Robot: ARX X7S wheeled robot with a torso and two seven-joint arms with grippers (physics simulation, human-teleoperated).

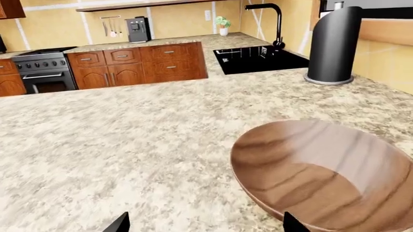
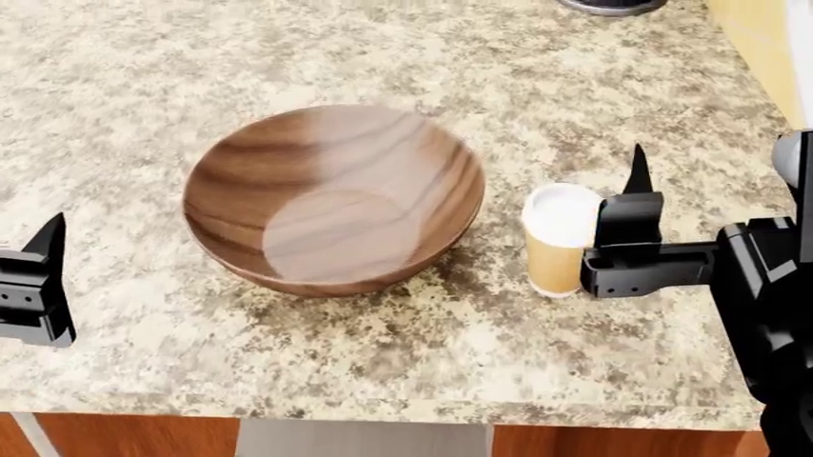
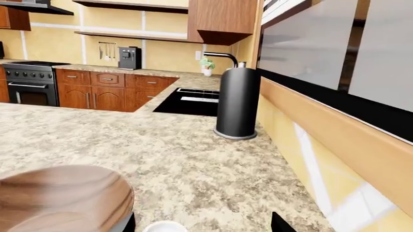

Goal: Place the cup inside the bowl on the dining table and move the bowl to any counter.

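Note:
The wide dark wooden bowl [image 2: 330, 200] stands empty and upright on a speckled granite top [image 2: 152, 86]. It also shows in the left wrist view [image 1: 322, 174] and the right wrist view [image 3: 61, 198]. The tan paper cup [image 2: 559, 240] with its white lid stands upright just right of the bowl, apart from it. My right gripper [image 2: 623, 205] is open beside the cup. In the right wrist view the lid [image 3: 164, 227] lies between the gripper's [image 3: 205, 224] spread jaws, nearer the bowl-side finger. My left gripper [image 2: 38, 276] is open and empty, left of the bowl [image 1: 205, 224].
A black cylinder [image 1: 332, 46] stands at the back of the top, near a black sink [image 1: 258, 58] with a tap. A yellow tiled wall [image 2: 763, 38] runs along the right side. The top's front edge [image 2: 381, 414] is close, with reddish wood below. Cabinets and a stove [image 1: 38, 72] stand far off.

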